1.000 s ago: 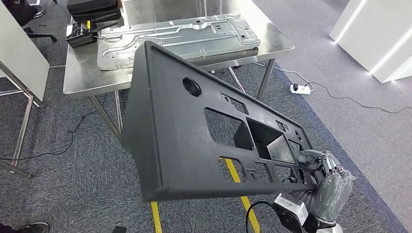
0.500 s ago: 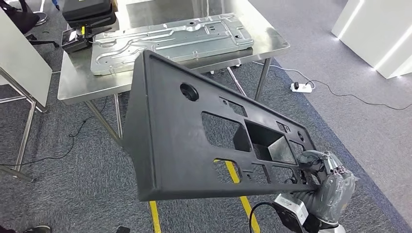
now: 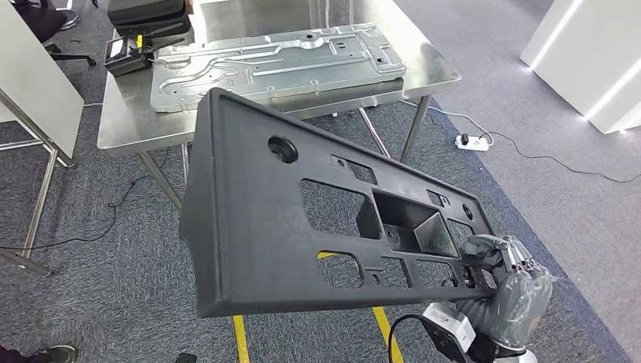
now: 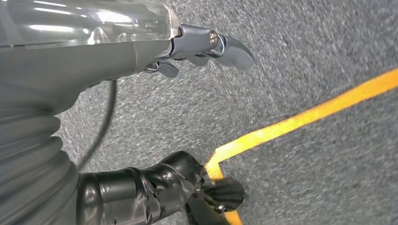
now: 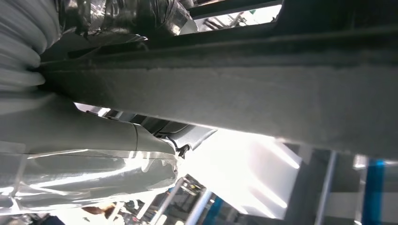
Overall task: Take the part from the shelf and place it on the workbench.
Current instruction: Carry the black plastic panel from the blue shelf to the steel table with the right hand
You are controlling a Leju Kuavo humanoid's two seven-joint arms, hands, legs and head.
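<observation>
The black panel (image 3: 302,227) is held tilted above the carpet (image 3: 113,249), gripped at its near lower corner by the right hand (image 3: 495,261). The left hand (image 4: 187,51) hangs over the carpet, fingers apparently apart and holding nothing. Beyond the panel stands the steel workbench (image 3: 128,125), on which a stamped metal sheet (image 3: 272,64) is laid.

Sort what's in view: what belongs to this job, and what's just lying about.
Job:
black plastic panel, gripped at its lower corner by the right hand
steel workbench

Lying about:
stamped metal plate
black case
power strip
yellow floor tape
</observation>
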